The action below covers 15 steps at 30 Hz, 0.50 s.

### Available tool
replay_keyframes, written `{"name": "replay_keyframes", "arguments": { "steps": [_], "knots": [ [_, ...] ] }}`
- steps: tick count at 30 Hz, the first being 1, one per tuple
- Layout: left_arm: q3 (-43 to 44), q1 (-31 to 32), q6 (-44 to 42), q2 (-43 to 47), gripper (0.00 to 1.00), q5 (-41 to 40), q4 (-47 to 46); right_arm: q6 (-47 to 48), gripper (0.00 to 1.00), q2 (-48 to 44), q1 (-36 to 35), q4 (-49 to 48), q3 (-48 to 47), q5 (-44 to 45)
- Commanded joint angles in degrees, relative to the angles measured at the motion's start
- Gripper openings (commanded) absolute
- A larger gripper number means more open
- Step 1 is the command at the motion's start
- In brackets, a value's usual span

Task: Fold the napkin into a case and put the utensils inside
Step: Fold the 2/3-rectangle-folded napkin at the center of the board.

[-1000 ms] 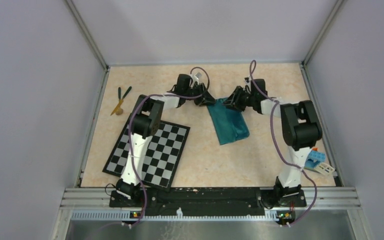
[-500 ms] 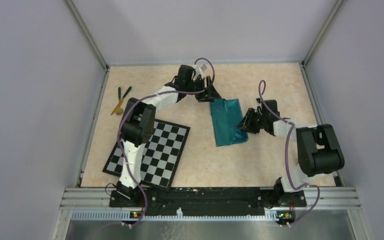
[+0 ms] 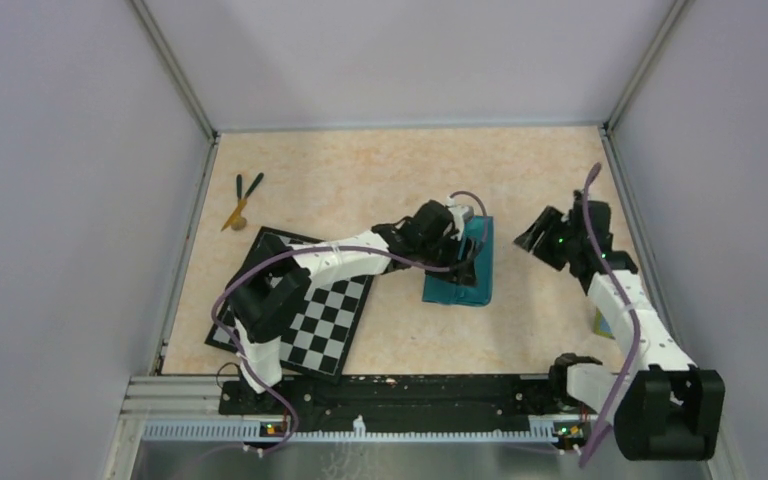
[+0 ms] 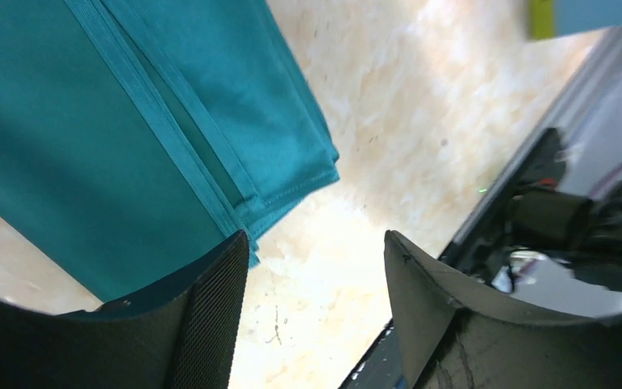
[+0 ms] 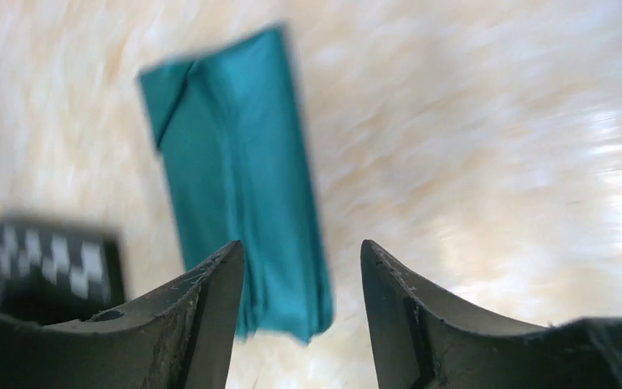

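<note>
The napkin [image 3: 457, 292] lies folded as a narrow teal oblong case in the middle of the table. My left gripper [image 3: 463, 262] hovers over it, open. In the left wrist view the cloth [image 4: 129, 121] fills the upper left, its stacked edges showing, and only bare table lies between the open fingers of the gripper [image 4: 316, 251]. My right gripper [image 3: 532, 238] is to the right of the cloth, apart from it, open and empty. The right wrist view is blurred; the cloth [image 5: 243, 186] lies ahead of the gripper [image 5: 301, 251]. The utensils [image 3: 242, 198], two with dark green handles and tan ends, lie at the far left.
A checkerboard mat [image 3: 300, 300] lies left of the napkin, under the left arm, and shows as a blurred corner [image 5: 57, 259] in the right wrist view. A blue and green block [image 4: 583, 12] sits near the right edge, mostly hidden behind the right arm from above. Metal rails border the table.
Both grippers opened. The left gripper came from the napkin's far end to over its middle. The right arm swung off the cloth to the right and rose.
</note>
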State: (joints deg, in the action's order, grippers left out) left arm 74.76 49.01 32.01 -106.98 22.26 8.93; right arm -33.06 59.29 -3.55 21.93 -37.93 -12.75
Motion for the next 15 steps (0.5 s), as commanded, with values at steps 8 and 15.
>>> {"name": "replay_keyframes", "arguments": {
  "steps": [8, 15],
  "knots": [
    [25.9, 14.7, -1.3, -15.8, 0.69, -35.8, 24.4, 4.2, 0.56, 7.6, 11.5, 6.0, -5.8, 7.4],
    [38.2, 17.5, -0.7, -25.7, 0.65, -40.7, 31.1, 4.7, 0.55, 7.4, 11.5, 5.2, -4.6, 7.0]
  ]
}}
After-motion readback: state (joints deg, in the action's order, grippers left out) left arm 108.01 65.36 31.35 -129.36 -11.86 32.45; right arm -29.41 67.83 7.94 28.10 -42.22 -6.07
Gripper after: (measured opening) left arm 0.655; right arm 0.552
